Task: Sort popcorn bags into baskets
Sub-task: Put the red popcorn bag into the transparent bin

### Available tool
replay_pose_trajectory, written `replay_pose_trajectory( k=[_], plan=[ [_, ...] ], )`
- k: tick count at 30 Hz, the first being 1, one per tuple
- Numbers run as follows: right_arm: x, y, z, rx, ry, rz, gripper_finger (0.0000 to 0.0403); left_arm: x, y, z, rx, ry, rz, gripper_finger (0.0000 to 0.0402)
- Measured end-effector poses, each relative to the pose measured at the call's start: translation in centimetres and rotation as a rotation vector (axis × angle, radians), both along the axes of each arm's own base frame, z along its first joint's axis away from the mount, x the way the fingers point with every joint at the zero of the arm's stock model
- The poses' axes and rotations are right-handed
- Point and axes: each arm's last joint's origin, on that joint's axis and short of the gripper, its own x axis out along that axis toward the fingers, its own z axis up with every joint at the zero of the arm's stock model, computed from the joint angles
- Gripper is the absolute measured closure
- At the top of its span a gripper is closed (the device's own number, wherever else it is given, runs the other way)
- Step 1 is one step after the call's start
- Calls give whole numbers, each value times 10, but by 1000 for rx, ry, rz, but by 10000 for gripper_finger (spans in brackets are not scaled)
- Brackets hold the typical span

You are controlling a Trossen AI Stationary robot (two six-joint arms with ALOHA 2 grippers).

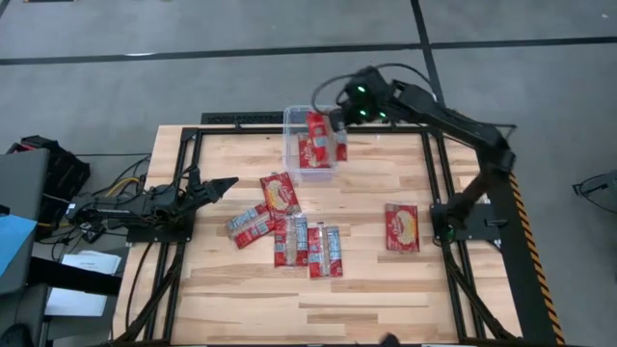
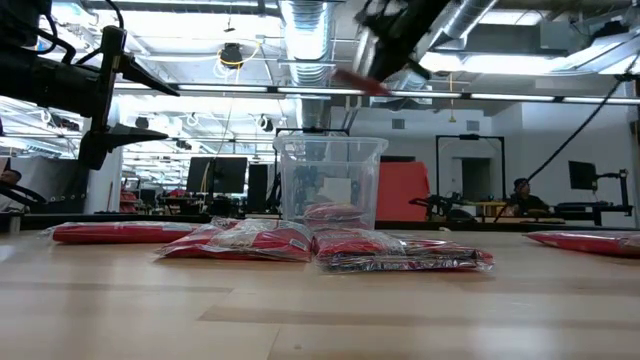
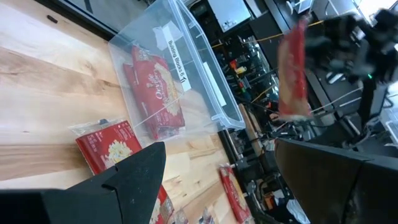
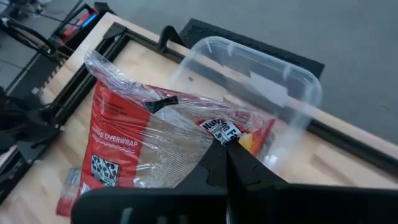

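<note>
My right gripper [image 1: 339, 118] is over the far middle of the table, shut on a red popcorn bag [image 1: 315, 138] that it holds above the clear bin [image 1: 308, 146]. The low view shows this bag [image 2: 358, 82] high over the bin [image 2: 330, 185]. Another bag [image 3: 155, 93] lies flat on the floor of the bin [image 3: 205, 81]. Several more bags lie flat on the table: one [image 1: 280, 193] in front of the bin, a cluster [image 1: 290, 239] near the middle, one [image 1: 402, 227] to the right. My left gripper [image 1: 217, 185] waits open at the table's left edge. My right gripper pinches the red popcorn bag between its two shut fingers [image 4: 231, 163] at one end of its clear wrapper [image 4: 219, 132]. The rest of the bag [image 4: 137, 143] reaches out beyond the fingertips. The bag is lifted clear and hangs tilted over the bin's opening.
The dark metal frame [image 1: 193, 135] borders the table. Bare wood lies along the near side [image 1: 318, 308] and between the cluster and the lone right-hand bag. Cables and equipment [image 1: 58, 193] sit off the table's left edge. A person [image 2: 520, 195] sits far back in the room.
</note>
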Motion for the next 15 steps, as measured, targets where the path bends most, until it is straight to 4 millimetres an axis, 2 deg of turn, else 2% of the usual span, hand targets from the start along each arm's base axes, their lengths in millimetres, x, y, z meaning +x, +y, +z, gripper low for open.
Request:
replay_pose_trajectory(
  k=[4,8,15],
  plan=[
    [25,-29,-23,36,34,32,388,0,0,0,0,0,0,109],
    [43,-50,-50,74,83,48,389,0,0,0,6,4,-12,109],
    [59,-66,-87,109,147,52,387,0,-1,0,11,7,-26,109]
  ],
)
